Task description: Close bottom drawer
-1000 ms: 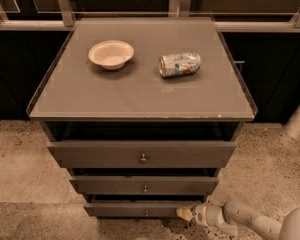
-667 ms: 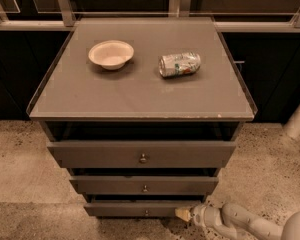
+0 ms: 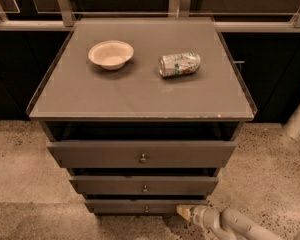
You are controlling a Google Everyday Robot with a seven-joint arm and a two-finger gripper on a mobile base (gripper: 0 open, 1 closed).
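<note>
The bottom drawer (image 3: 135, 207) is the lowest and narrowest of three grey-brown drawers, with a small round knob (image 3: 146, 209). It stands out slightly less than the middle drawer (image 3: 144, 185) above it. My gripper (image 3: 181, 211) comes in from the lower right on a white arm. Its tip sits at the right end of the bottom drawer's front, touching or nearly touching it.
The top drawer (image 3: 140, 154) is widest and stands out furthest. On the cabinet top (image 3: 140, 91) lie a white bowl (image 3: 110, 54) and a crushed can (image 3: 179, 64) on its side. Speckled floor surrounds the cabinet. A white post (image 3: 299, 119) stands at the right.
The gripper has shifted slightly forward, toward the cabinet. The bottom drawer has moved in slightly; the other two look the same.
</note>
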